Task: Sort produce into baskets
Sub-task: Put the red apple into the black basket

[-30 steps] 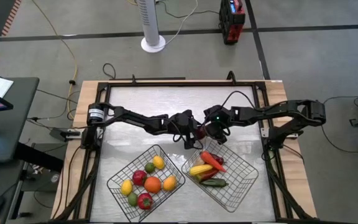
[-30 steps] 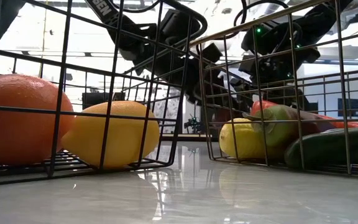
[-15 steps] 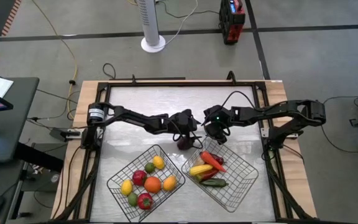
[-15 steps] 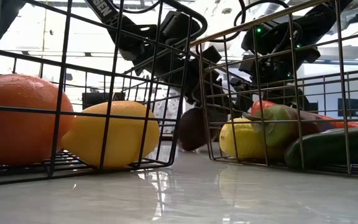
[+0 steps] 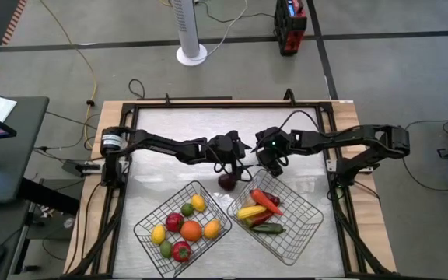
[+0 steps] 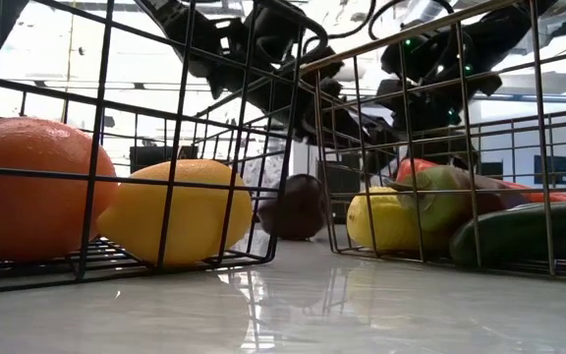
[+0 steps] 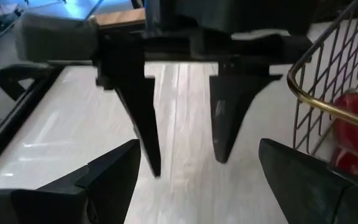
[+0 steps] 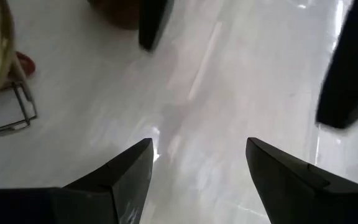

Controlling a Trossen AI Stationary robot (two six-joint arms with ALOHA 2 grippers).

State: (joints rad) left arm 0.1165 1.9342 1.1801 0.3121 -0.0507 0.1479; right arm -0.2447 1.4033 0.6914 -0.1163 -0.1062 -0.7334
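The white table [image 5: 208, 128] was the biggest thing, with a dark frame around it. Two wire baskets sat on its near side. The left basket [image 5: 148, 220] held round fruits: a red one, an orange [image 6: 28, 187], a lemon [image 6: 180, 211], other yellow ones and small green ones. The right basket [image 5: 302, 206] held long pieces: a yellow one [image 6: 386, 218], a red-orange one like a carrot [image 5: 266, 201], and a green cucumber [image 6: 519, 231].

Both dark arms reached in toward the middle of the table, behind the baskets. The left gripper [image 5: 239, 165] was just beside the far corner of the right basket, above the table. In its own wrist view its two fingers [image 7: 114, 177] stood wide apart with nothing between them. The right gripper [image 5: 274, 167] was close by, facing the left one, near the far edge of the right basket. Its fingers [image 8: 126, 174] were spread wide too, and held nothing. The two grippers were near each other but not touching.

A small dark purple round piece [image 5: 228, 181] lay on the bare table, in the gap between the two baskets and just below the left gripper. No gripper touched it. In the low view it rested on the table top [image 6: 298, 206] between the two wire walls.
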